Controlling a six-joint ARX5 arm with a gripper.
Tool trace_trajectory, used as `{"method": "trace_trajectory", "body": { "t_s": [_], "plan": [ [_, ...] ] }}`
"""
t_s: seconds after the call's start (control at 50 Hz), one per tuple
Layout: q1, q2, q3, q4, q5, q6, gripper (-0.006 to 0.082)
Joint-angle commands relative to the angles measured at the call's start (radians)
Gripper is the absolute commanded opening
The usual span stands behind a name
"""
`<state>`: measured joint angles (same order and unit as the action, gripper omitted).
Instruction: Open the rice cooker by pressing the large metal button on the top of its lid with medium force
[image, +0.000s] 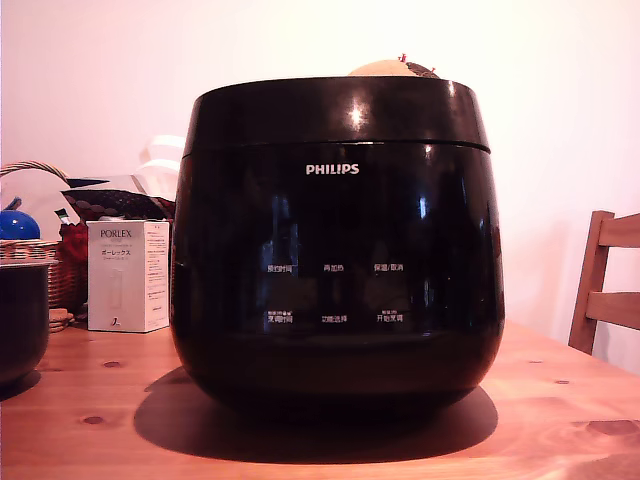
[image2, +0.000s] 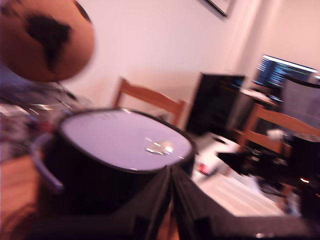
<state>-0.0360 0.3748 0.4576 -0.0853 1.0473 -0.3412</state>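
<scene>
With its lid (image: 340, 108) down, the glossy black rounded rice cooker (image: 337, 290) faced the arm's clenched black gripper (image2: 171, 172), which risked missing the button if misaligned.

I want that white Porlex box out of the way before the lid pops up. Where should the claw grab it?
Take the Porlex box near its top, coming straight down. It stands upright with its top free, while the cooker crowds it on the exterior view's right and a basket sits close on the left, so side approaches look cramped.
</scene>
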Motion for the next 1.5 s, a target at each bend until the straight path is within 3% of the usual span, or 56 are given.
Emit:
{"method": "trace_trajectory", "body": {
  "t_s": [0.0,0.36,0.74,1.08,1.48],
  "plan": [
    [-0.031,0.048,0.026,0.007,0.009,0.042,-0.0022],
    [-0.236,0.298,0.072,0.118,-0.078,0.245,-0.0022],
    [-0.493,0.549,0.089,0.340,-0.356,0.396,-0.0022],
    [-0.617,0.725,0.112,0.560,-0.562,0.404,-0.0022],
    [-0.682,0.896,0.251,0.532,-0.566,0.402,-0.0022]
  ]
}}
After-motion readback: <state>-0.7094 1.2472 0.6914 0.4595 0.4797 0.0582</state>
